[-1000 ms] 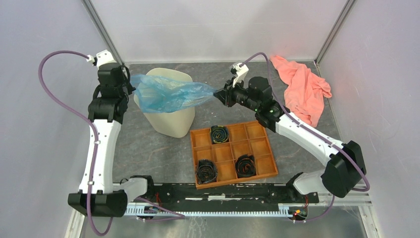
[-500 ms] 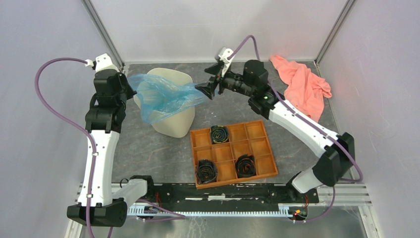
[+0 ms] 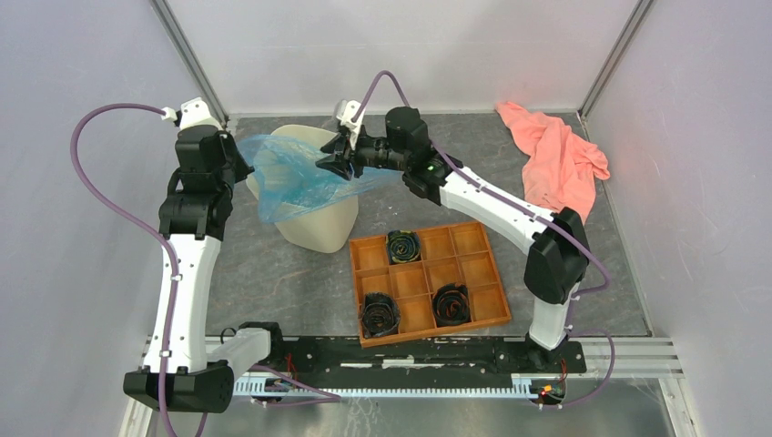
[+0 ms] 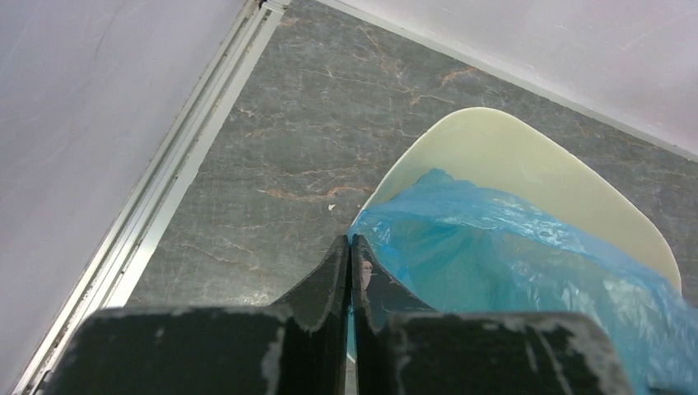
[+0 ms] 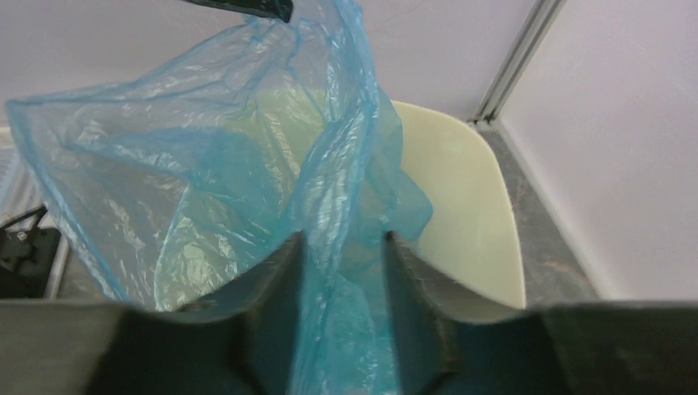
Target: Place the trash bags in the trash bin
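Note:
The light-blue trash bag (image 3: 296, 177) hangs crumpled over the mouth of the cream trash bin (image 3: 319, 223). My left gripper (image 3: 242, 162) is at the bin's left rim, shut on the bag's edge. In the left wrist view its jaws (image 4: 350, 243) pinch thin film, with the bag (image 4: 510, 255) spreading right over the bin rim (image 4: 527, 140). My right gripper (image 3: 330, 162) hovers over the bin's right side. Its jaws (image 5: 342, 239) stand apart with a fold of the bag (image 5: 206, 181) hanging loose between them. The bin's inside wall (image 5: 469, 206) shows behind.
An orange compartment tray (image 3: 478, 269) with three black coiled rolls (image 3: 380, 312) lies in front of the bin. A salmon-pink cloth (image 3: 555, 159) is heaped at the back right. Enclosure walls stand close behind and to the left of the bin.
My right gripper let go of the bag's right end, opened and swung left over the bin onto the bag's middle. The bag went slack and sagged. The left gripper barely moved.

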